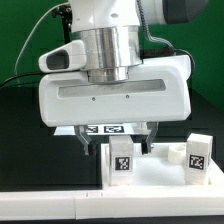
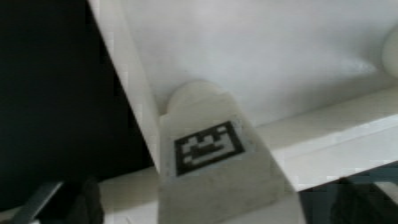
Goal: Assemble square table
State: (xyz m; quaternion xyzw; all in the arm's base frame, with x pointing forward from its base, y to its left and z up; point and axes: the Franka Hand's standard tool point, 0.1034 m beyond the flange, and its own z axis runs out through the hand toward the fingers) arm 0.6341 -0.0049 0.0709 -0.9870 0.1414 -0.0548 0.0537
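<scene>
The white square tabletop [image 1: 160,180] lies at the front right, rim up. A white leg [image 1: 120,158] with a black-and-white tag stands upright on its left corner. A second tagged leg [image 1: 198,152] stands at the exterior view's right. My gripper [image 1: 118,147] hangs over the first leg, open, with one finger on each side of it. The wrist view shows the same leg [image 2: 210,150] running between the two dark fingers [image 2: 71,203] without touching them, with the tabletop's surface [image 2: 267,50] behind it.
The marker board [image 1: 105,128] lies flat behind the tabletop, partly hidden by my gripper. A long white bar [image 1: 40,208] runs along the front edge. A low white part [image 1: 172,152] sits between the two legs. The table itself is black [image 2: 45,90].
</scene>
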